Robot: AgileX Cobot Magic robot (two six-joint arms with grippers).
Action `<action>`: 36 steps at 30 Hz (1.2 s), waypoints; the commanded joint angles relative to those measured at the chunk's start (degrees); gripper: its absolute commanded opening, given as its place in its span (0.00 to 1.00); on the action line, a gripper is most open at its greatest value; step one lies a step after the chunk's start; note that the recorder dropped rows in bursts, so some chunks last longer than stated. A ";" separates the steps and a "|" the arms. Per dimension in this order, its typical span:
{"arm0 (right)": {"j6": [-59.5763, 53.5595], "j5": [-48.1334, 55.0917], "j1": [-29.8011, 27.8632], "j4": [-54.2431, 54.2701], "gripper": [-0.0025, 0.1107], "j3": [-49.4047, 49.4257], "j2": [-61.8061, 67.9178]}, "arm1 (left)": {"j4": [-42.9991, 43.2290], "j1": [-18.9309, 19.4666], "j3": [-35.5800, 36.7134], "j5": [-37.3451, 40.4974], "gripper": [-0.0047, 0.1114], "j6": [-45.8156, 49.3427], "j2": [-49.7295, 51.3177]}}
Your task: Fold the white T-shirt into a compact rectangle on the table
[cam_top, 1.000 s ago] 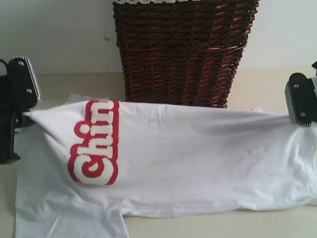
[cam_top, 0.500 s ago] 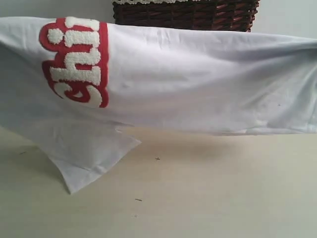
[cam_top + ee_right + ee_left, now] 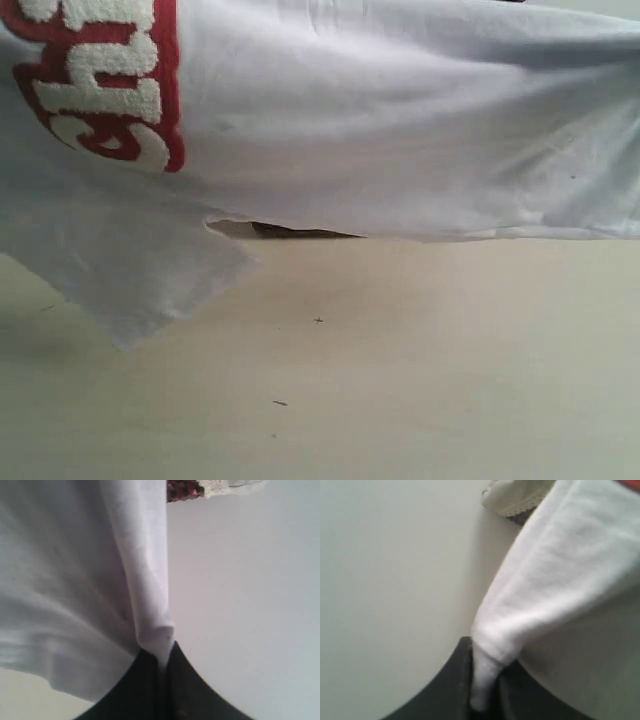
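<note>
1. My left gripper (image 3: 482,700) is closed tight on a bunched fold of the white T-shirt (image 3: 555,580). The cloth is squeezed between the dark jaws.
2. My right gripper (image 3: 162,667) is clamped the same way on a pinch of the shirt's edge.
3. In the exterior view, the white T-shirt (image 3: 400,130) hangs stretched across the upper frame, above the cream table (image 3: 400,380).
4. Fuzzy white lettering (image 3: 110,90), outlined in red, sits sideways at the upper left.
5. A sleeve (image 3: 130,270) droops at the left. I cannot tell whether its tip touches the table.
6. A dark wicker basket (image 3: 182,490) with lace trim (image 3: 220,486) shows beyond the shirt.
</note>
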 commanded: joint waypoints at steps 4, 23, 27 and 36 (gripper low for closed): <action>1.01 12.43 -0.15 6.12 0.02 -0.07 -11.67 | -0.02 -0.01 -0.02 8.70 0.04 -0.41 -12.12; 19.12 49.59 -0.15 6.91 0.02 -0.07 -37.83 | -31.35 -0.01 -0.02 45.49 0.04 6.92 -27.44; 20.59 49.59 -0.15 4.87 0.02 -0.07 -40.96 | -33.09 -0.01 -0.02 45.63 0.04 10.28 -29.84; 32.39 49.59 -0.15 -4.71 0.02 0.03 -44.47 | -33.65 0.10 -0.02 50.99 0.04 4.37 -36.63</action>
